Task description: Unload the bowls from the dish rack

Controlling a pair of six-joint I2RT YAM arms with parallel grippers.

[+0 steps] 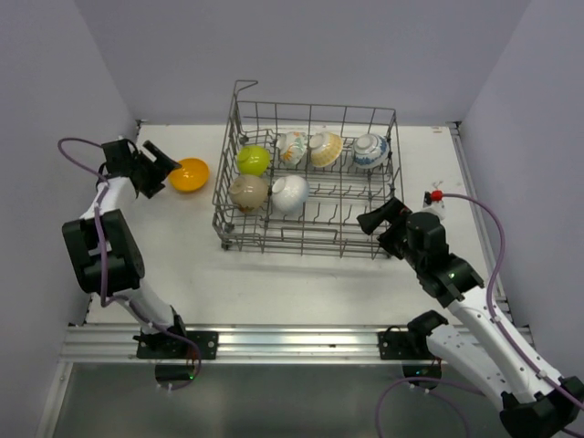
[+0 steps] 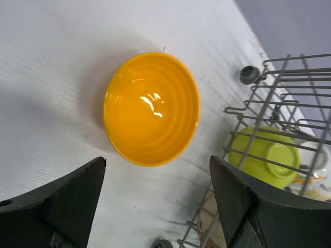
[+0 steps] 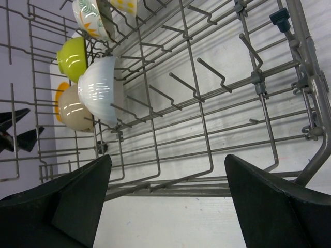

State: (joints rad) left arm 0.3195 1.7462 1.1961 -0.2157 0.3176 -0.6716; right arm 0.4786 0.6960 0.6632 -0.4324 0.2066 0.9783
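Note:
The grey wire dish rack [image 1: 301,239] stands mid-table. It holds a lime-yellow bowl [image 1: 254,160], a beige bowl [image 1: 247,192], a plain white bowl [image 1: 290,193], two floral bowls [image 1: 292,146] [image 1: 326,149] and a blue-patterned bowl [image 1: 370,151]. The orange-yellow bowl [image 1: 189,174] sits upright on the table left of the rack. My left gripper [image 1: 162,166] is open and empty, just left of it; the bowl [image 2: 151,108] lies ahead of the fingers. My right gripper [image 1: 379,217] is open and empty at the rack's near right corner, facing the wires [image 3: 207,98].
The white walls close in the table on three sides. My right wrist camera with its red cable plug [image 1: 434,197] sits right of the rack. The right wrist view shows the white bowl [image 3: 98,88], lime bowl [image 3: 71,56] and beige bowl [image 3: 72,111] far across the rack.

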